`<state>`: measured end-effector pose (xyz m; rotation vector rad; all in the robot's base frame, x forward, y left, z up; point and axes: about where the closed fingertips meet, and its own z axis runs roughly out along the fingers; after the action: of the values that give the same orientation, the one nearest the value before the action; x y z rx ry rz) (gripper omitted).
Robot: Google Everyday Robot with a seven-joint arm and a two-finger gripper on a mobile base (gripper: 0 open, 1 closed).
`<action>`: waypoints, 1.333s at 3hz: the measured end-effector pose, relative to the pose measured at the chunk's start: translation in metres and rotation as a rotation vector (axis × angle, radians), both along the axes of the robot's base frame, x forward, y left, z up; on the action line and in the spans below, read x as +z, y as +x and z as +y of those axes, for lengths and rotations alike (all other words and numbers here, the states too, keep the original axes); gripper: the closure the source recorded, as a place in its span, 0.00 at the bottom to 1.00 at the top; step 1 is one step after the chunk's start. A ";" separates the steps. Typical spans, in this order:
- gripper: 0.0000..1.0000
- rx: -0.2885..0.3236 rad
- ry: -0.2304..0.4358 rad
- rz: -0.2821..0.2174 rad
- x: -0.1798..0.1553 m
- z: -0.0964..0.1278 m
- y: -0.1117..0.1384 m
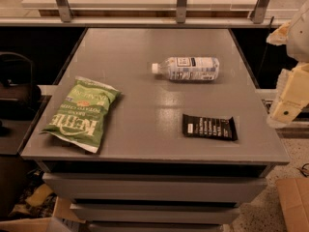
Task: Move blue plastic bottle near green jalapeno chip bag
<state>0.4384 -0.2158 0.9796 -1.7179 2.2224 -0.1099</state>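
Note:
The blue plastic bottle (186, 68) lies on its side on the grey table (130, 47), towards the back, its white cap pointing left. The green jalapeno chip bag (81, 113) lies flat near the table's front left corner, well apart from the bottle. My gripper (289, 99) hangs at the right edge of the view, just beyond the table's right side, to the right of the bottle and a little nearer the front. It holds nothing that I can see.
A flat black snack wrapper (209, 127) lies at the front right of the table. A railing with metal posts (181, 4) runs behind the table. A cardboard box (294, 202) sits on the floor at the lower right.

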 end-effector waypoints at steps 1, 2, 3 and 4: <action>0.00 0.004 0.000 -0.006 0.000 0.001 0.003; 0.00 0.068 -0.017 -0.020 -0.005 0.010 0.026; 0.00 0.167 -0.031 -0.025 -0.013 0.025 0.057; 0.00 0.270 -0.042 -0.034 -0.018 0.041 0.085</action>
<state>0.5231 -0.1745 0.9613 -2.0041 1.9550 -0.1207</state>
